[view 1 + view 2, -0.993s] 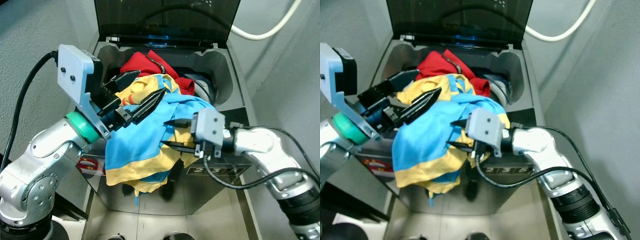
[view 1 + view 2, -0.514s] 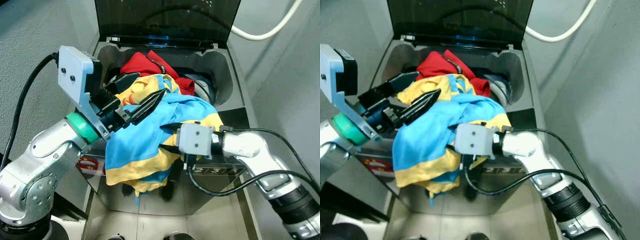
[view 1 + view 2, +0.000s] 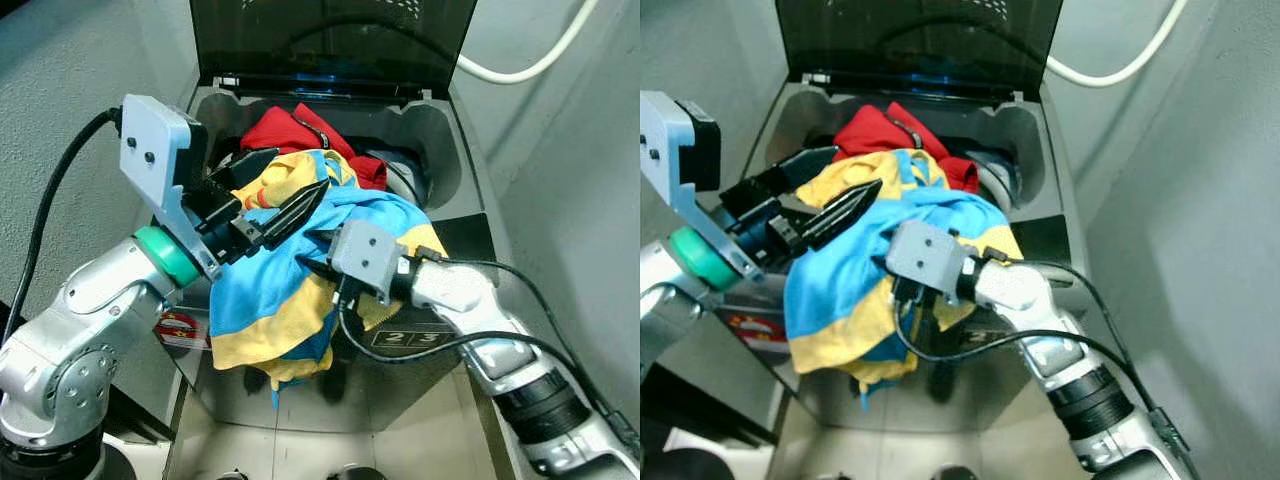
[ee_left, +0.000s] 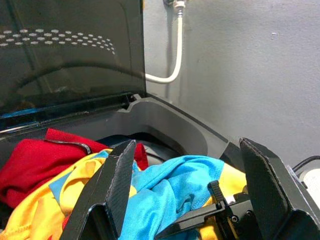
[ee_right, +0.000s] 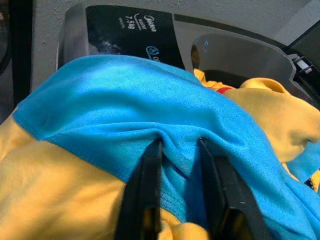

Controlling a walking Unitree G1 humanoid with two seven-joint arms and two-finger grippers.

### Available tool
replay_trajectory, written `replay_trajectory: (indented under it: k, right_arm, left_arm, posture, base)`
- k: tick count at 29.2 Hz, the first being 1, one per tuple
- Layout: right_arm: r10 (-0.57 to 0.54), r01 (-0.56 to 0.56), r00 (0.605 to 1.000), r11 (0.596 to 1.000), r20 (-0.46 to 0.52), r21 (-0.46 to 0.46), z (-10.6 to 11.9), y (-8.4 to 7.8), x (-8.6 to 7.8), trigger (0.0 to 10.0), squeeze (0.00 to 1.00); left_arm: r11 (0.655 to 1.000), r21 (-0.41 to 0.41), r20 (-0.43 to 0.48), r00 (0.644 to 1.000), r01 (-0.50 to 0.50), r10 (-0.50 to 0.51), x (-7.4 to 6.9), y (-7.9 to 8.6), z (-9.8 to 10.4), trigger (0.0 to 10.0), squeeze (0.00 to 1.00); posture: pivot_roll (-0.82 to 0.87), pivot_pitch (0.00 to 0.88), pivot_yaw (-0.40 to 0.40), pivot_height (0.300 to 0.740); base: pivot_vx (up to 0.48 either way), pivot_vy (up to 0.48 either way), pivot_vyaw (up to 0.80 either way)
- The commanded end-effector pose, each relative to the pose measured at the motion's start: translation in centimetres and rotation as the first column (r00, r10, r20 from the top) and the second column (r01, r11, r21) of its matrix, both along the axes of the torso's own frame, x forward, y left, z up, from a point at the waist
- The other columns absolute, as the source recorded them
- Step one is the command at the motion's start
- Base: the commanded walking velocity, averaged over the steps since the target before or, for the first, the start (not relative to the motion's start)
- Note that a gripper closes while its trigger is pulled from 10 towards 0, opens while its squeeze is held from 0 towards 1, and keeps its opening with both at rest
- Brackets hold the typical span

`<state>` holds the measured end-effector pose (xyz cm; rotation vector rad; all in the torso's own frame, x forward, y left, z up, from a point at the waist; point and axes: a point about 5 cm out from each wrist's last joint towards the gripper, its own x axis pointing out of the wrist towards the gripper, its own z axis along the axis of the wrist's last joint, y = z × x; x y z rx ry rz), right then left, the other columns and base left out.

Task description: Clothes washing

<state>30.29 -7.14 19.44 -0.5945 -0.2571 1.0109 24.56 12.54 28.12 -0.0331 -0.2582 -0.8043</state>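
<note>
A grey top-loading washing machine [image 3: 455,150] stands against a grey wall, its dark tinted lid [image 3: 330,35] raised upright at the back and a white hose [image 3: 520,68] curving along the wall behind it. The drum opening is heaped with laundry. The biggest piece is a blue and yellow garment [image 3: 270,290] that spills out of the opening, over the front edge and down the front of the machine, covering part of the black control panel [image 3: 415,340]. Behind it, deeper in the drum, lies a red garment [image 3: 290,130].

The left end effector [image 3: 268,185] hovers at the left side of the opening, just above the yellow part of the heap; its two black fingers [image 4: 116,180] are spread wide apart with nothing between them.

The right end effector [image 5: 181,165] is pressed into the blue and yellow garment at the front of the machine. In the right wrist view its fingers stand close together, with a raised fold of blue fabric between them, not yet pinched.

A red and white sticker [image 3: 178,328] shows on the machine's front left, beside the hanging cloth.
</note>
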Motion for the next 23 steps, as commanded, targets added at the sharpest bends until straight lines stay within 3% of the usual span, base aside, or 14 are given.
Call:
replay_trajectory:
  k: [1, 9, 14, 16, 19, 20, 21, 22, 23]
  right_arm:
    - [-0.023, 0.024, 0.999, 0.999, -0.024, 0.034, 0.0, -0.2, 0.3, 0.0, 0.00]
    - [-0.032, 0.034, 0.999, 0.997, -0.029, 0.070, 0.2, -0.2, 0.3, 0.0, 0.00]
    - [-0.060, 0.063, 0.998, 0.989, -0.032, 0.137, 0.9, -0.2, 0.7, 0.0, 0.00]
    - [-0.087, 0.090, 0.996, 0.981, -0.025, 0.172, 1.5, -0.2, 1.1, 0.0, 0.00]
    - [-0.224, 0.211, 0.974, 0.943, 0.022, 0.256, 3.5, 0.3, 3.7, 0.0, 0.00]
    - [-0.224, 0.211, 0.974, 0.943, 0.022, 0.256, 3.5, 0.3, 3.7, 0.0, 0.00]
    - [-0.253, 0.231, 0.967, 0.932, 0.044, 0.279, 4.4, 0.8, 4.6, 10.0, 0.00]
    - [-0.275, 0.244, 0.960, 0.919, 0.060, 0.310, 5.5, 1.7, 5.6, 10.0, 0.00]
    - [-0.275, 0.244, 0.960, 0.919, 0.060, 0.310, 5.5, 1.7, 5.6, 10.0, 0.00]
  left_arm:
    - [1.000, 0.003, -0.008, 1.000, 0.005, -0.005, -0.1, -0.1, -0.4, 10.0, 0.00]
    - [1.000, 0.001, -0.015, 1.000, 0.003, -0.003, -0.2, -0.2, -0.5, 10.0, 0.00]
    - [1.000, 0.001, -0.018, 1.000, 0.001, -0.001, -0.2, -0.2, -0.6, 10.0, 0.00]
    - [1.000, 0.000, -0.017, 1.000, 0.001, -0.001, -0.1, -0.3, -0.6, 10.0, 0.00]
    - [1.000, -0.020, -0.007, 1.000, 0.014, -0.014, -0.1, -0.6, -0.3, 10.0, 0.00]
    - [1.000, -0.020, -0.007, 1.000, 0.014, -0.014, -0.1, -0.6, -0.3, 10.0, 0.00]
    - [0.999, -0.037, 0.003, 1.000, 0.019, -0.019, -0.1, -0.8, 0.0, 10.0, 0.00]
    - [0.998, -0.064, 0.020, 1.000, 0.016, -0.015, 0.0, -1.0, 0.4, 10.0, 0.00]
    - [0.998, -0.064, 0.020, 1.000, 0.016, -0.015, 0.0, -1.0, 0.4, 10.0, 0.00]
  posture:
    - [-0.01, 0.000, 0.012, 0.740]
    - [-0.01, 0.000, 0.007, 0.740]
    - [-0.01, 0.000, 0.005, 0.740]
    - [-0.01, 0.000, 0.003, 0.740]
    - [-0.01, 0.000, 0.001, 0.740]
    - [-0.01, 0.000, 0.001, 0.740]
    - [-0.01, 0.000, -0.003, 0.740]
    - [-0.01, 0.000, -0.009, 0.740]
    - [-0.01, 0.000, -0.009, 0.740]
  base:
    - [0.000, 0.000, 0.00]
    - [0.000, 0.000, 0.00]
    - [0.000, 0.000, 0.00]
    - [0.000, 0.000, 0.00]
    - [0.000, 0.000, 0.00]
    - [0.000, 0.000, 0.00]
    - [0.000, 0.000, 0.00]
    - [0.000, 0.000, 0.00]
    - [0.000, 0.000, 0.00]
